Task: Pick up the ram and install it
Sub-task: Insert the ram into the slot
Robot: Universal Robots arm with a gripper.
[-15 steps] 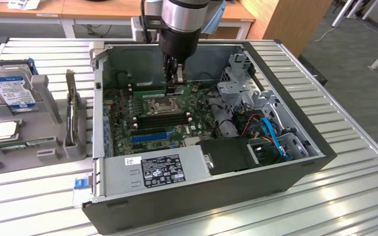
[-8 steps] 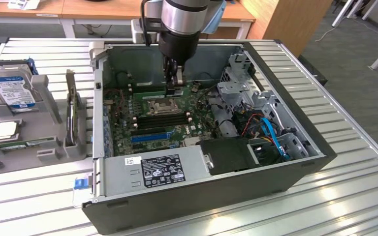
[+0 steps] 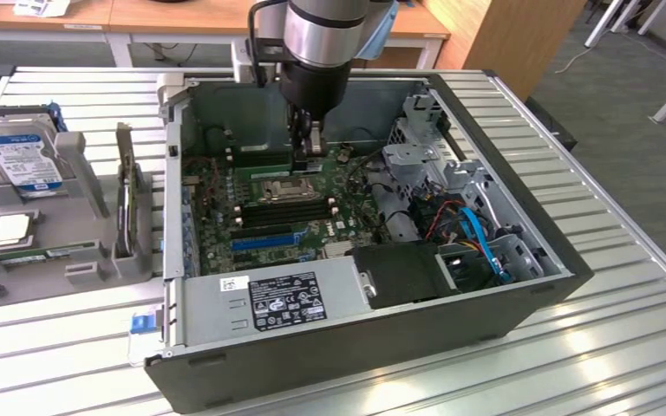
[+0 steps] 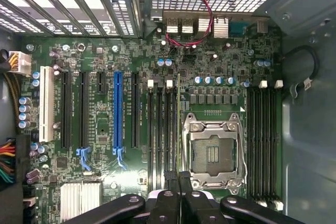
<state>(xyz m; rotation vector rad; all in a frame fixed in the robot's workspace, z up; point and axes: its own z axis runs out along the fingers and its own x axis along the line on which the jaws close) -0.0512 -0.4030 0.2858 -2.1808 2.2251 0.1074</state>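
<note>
Inside the computer case (image 3: pixel 368 351), we hold the ram (image 4: pixel 178 124) edge-on in the narrowly closed gripper (image 4: pixel 178 182) above the memory slots (image 4: pixel 160 129) beside the processor socket (image 4: pixel 212 150), seemingly mid-insertion, which calls for exact slot alignment.

An open computer case (image 3: pixel 426 347) lies on a slatted table (image 3: pixel 634 355), a hard drive (image 3: pixel 21 156) standing beside it.
</note>
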